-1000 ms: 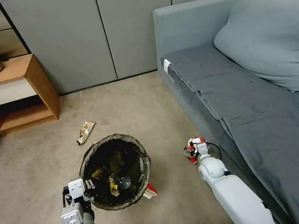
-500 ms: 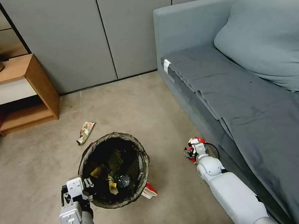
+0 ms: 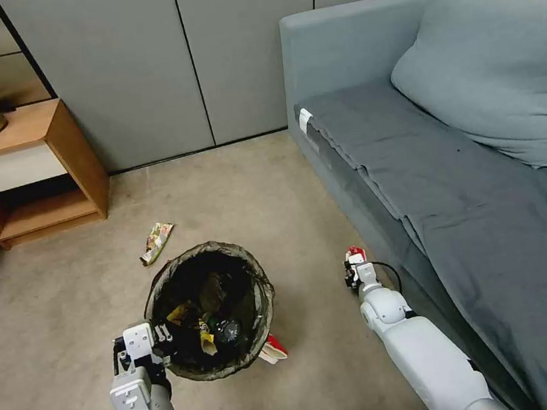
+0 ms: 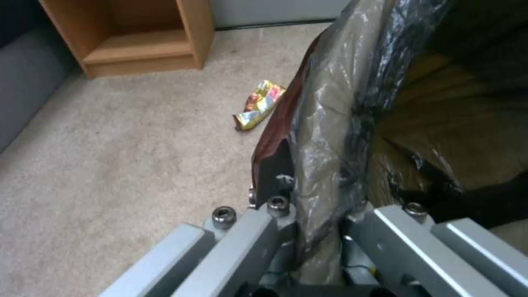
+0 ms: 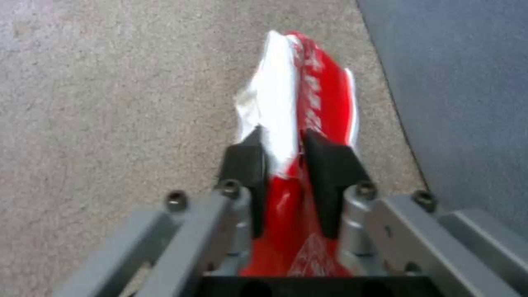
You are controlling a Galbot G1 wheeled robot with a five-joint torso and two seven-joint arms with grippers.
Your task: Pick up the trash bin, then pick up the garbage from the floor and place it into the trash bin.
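Note:
The trash bin [image 3: 207, 249], lined with a dark bag, is held up off the carpet and holds several wrappers. My left gripper [image 3: 161, 334] is shut on its near-left rim; in the left wrist view the gripper [image 4: 316, 206] pinches the bag-covered bin wall [image 4: 330, 123]. By the sofa's base, my right gripper [image 3: 353, 270] is shut on a red-and-white carton [image 3: 355, 252]. In the right wrist view the gripper [image 5: 286, 152] squeezes the carton [image 5: 308, 95] flat between black fingers [image 5: 247, 161]. A colourful snack wrapper [image 3: 156, 242] [image 4: 260, 104] lies on the floor beyond the bin. A red-and-white scrap [image 3: 273, 349] pokes out beside the bin's near right.
A grey sofa [image 3: 457, 174] [image 5: 467, 82] with a cushion [image 3: 504, 67] runs along the right. A wooden side cabinet [image 3: 48, 174] [image 4: 137, 37] stands at the back left, and grey wall panels [image 3: 200, 53] close off the back. Open carpet lies left of the bin.
The right gripper has closed on the red-and-white carton, which now looks narrower and sits slightly farther from me. The left gripper and bin have barely shifted.

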